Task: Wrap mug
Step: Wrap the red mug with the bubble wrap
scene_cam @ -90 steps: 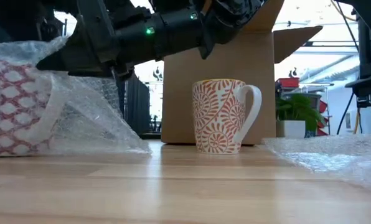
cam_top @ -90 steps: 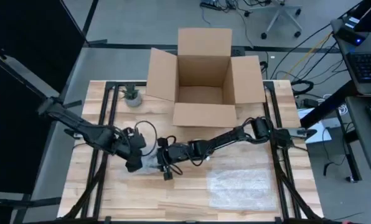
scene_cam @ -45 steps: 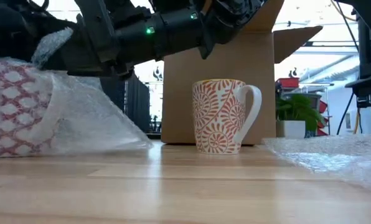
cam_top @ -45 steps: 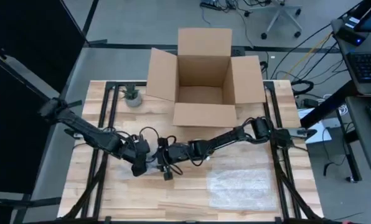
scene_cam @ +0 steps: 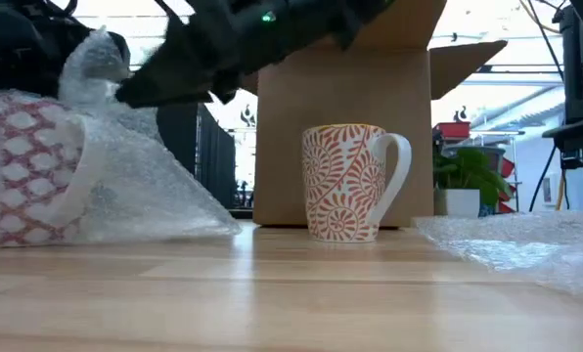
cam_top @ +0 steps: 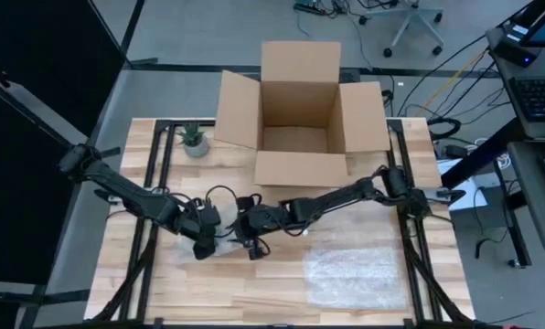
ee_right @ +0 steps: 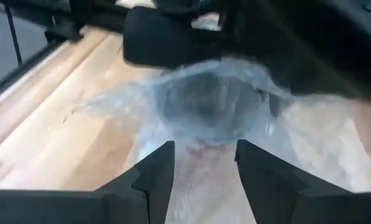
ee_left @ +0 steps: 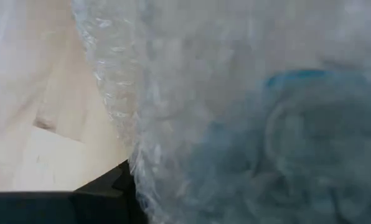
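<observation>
A red-and-white patterned mug (scene_cam: pixel 22 166) stands upright inside a sheet of bubble wrap (scene_cam: pixel 135 186), left of the table's middle (cam_top: pixel 225 239). My left gripper (cam_top: pixel 206 239) is at the mug's left, shut on a raised flap of the wrap. My right gripper (ee_right: pixel 204 165) is open just right of the bundle, its fingers slanting down toward it (scene_cam: pixel 130 96) without touching. An orange patterned mug (scene_cam: pixel 348 181) stands upright on its base in front of the box. My left gripper holds the bubble wrap by a bunched flap (scene_cam: pixel 94 54) lifted above the mug. The wrap fills the left wrist view (ee_left: pixel 223 106) and hides the fingertips. The flap stands up over the mug, and the rest of the sheet lies on the table.
An open cardboard box (cam_top: pixel 300 119) stands at the table's far edge. A second bubble wrap sheet (cam_top: pixel 355 270) lies flat at the near right. A small potted plant (cam_top: pixel 193 139) is at the far left.
My left gripper has carried the wrap's flap up and toward the table's right, folding it over the upright mug. My right gripper has risen and tipped so its fingers slant down toward the bundle.
</observation>
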Available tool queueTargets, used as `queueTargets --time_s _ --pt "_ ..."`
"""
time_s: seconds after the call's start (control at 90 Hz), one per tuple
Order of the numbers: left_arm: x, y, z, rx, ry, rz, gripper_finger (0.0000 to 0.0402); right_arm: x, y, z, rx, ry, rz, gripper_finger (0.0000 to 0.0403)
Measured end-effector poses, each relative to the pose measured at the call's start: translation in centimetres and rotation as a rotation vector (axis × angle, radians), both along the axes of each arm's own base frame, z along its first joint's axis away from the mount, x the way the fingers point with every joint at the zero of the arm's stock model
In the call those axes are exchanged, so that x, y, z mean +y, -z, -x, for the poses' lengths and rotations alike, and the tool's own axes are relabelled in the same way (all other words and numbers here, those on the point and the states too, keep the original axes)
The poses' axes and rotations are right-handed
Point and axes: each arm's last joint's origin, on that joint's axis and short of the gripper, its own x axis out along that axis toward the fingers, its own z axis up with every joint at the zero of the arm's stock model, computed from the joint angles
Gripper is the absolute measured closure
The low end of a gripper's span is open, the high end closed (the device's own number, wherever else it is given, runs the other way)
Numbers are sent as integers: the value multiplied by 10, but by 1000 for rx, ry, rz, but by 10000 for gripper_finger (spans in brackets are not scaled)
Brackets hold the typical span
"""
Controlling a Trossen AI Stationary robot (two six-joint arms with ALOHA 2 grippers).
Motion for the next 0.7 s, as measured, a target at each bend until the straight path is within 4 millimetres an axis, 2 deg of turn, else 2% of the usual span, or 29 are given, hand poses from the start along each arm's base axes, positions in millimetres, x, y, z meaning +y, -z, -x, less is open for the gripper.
queueTargets --time_s 0.178,0.389,0.7 --pt "0 0 0 2 8 -2 191 -1 -2 9 90 -4 21 245" --pt "0 0 0 3 3 1 191 -1 -2 8 86 0 16 245" --pt "0 0 0 2 -5 7 191 -1 17 16 90 23 -27 245"
